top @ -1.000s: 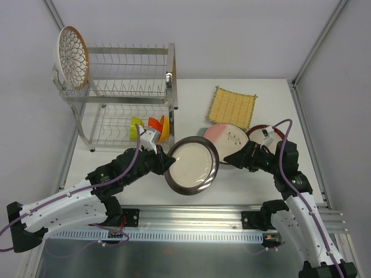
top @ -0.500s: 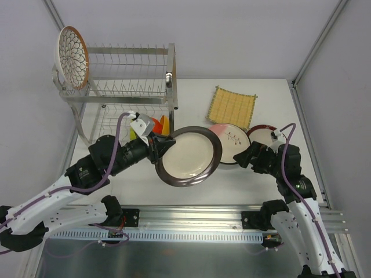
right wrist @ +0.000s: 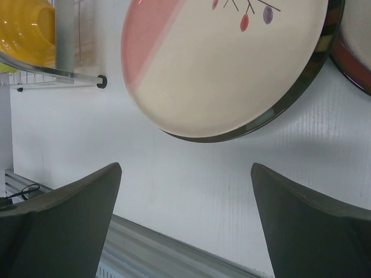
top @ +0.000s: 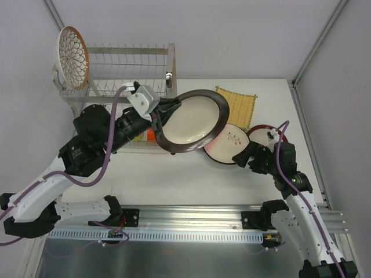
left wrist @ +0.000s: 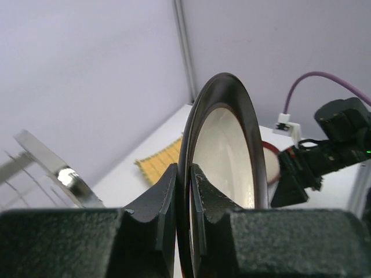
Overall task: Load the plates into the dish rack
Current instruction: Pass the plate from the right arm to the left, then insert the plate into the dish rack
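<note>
The left gripper (left wrist: 184,176) was clamped tight on the rim of the dark-rimmed cream plate (top: 194,119), holding it on edge in the air just right of the dish rack (top: 171,58), while the right gripper (right wrist: 185,197) stood wide open and empty before the pink-and-white plate (right wrist: 226,63) on the table (right wrist: 191,168)

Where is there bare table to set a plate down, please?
The near strip of table between the dish rack and the pink-and-white plate is bare; so is the corner right of the yellow woven square. Crowded around the red-rimmed plate.
</note>
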`<control>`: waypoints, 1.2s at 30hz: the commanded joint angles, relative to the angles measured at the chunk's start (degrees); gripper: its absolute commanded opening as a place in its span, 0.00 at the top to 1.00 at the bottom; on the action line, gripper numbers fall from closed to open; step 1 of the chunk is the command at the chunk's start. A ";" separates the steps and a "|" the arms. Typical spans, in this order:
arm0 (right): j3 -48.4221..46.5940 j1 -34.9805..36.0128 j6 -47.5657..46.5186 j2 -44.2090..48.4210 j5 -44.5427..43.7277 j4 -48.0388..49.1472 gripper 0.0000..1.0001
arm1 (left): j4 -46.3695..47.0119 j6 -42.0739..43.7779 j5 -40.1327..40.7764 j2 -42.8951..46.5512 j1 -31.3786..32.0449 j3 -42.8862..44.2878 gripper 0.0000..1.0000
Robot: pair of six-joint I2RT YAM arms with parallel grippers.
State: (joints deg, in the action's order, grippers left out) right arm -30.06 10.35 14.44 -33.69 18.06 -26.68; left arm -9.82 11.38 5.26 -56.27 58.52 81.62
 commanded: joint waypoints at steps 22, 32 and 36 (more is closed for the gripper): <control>-6.76 2.04 -3.19 -12.36 1.71 4.44 0.00 | 23.98 43.03 26.21 -16.15 -15.42 32.63 1.00; -9.05 4.24 -4.42 -17.02 1.27 5.32 0.00 | 18.18 41.36 23.05 -17.12 -34.87 32.63 1.00; -9.31 5.12 -4.68 -18.42 1.53 5.76 0.00 | 14.93 38.90 18.31 -17.56 -40.93 31.67 1.00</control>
State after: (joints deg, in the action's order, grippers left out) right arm -36.58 14.63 11.25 -51.33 18.92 -22.76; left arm -1.10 51.72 30.46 -75.07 20.86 110.52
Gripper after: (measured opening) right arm 0.994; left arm 0.104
